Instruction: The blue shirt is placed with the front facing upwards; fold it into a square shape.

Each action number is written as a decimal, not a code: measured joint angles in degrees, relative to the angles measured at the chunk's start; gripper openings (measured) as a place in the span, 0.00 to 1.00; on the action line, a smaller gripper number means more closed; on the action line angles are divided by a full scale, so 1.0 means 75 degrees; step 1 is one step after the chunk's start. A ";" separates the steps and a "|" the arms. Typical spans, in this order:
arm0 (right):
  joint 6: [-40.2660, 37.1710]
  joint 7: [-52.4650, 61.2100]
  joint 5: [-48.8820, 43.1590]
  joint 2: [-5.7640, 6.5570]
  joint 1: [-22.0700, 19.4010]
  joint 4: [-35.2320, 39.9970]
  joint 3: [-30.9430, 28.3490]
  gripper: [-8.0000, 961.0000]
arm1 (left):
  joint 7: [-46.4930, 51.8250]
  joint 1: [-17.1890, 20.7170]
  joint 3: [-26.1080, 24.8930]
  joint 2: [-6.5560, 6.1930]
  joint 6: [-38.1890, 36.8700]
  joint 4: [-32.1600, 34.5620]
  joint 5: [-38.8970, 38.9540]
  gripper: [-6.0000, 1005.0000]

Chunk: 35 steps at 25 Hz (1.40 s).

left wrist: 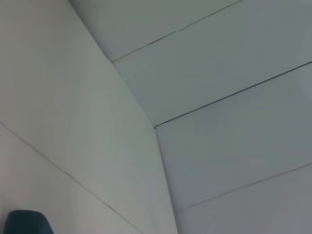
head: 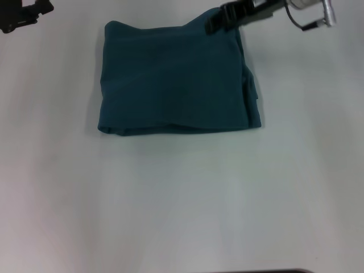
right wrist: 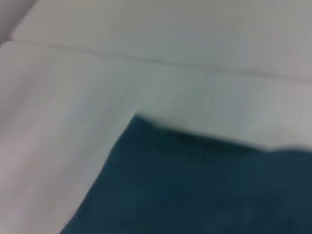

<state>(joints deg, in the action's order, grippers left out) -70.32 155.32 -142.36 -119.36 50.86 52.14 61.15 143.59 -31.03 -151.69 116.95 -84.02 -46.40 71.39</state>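
Shirt folded to a near-square block on the white bench, with the right claw at its far right corner.

The blue shirt [head: 176, 79] was seen lying flat on the bench [head: 182, 199], folded into a roughly square shape, with extra layers showing along its right edge and a fold along its near edge. No lettering was visible on its upper face. The right claw [head: 219, 21] was positioned at the shirt's far right corner, over the cloth; whether it was clenched or released could not be told. The left claw [head: 23, 14] was held well apart from the shirt, beyond its far left corner, and its state could not be told either. A corner of the shirt was shown in the right wrist view.
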 joint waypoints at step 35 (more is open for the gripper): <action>-0.2366 -0.7458 0.5797 0.0295 -0.4311 -0.0994 -0.3001 0.84 | -0.0403 -0.0157 0.1455 0.0946 0.1888 0.2186 0.0037 0.96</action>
<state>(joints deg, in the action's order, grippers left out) -88.07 99.38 -98.89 -117.14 18.53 44.69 38.65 140.57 -32.21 -140.77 124.04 -69.86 -30.01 71.66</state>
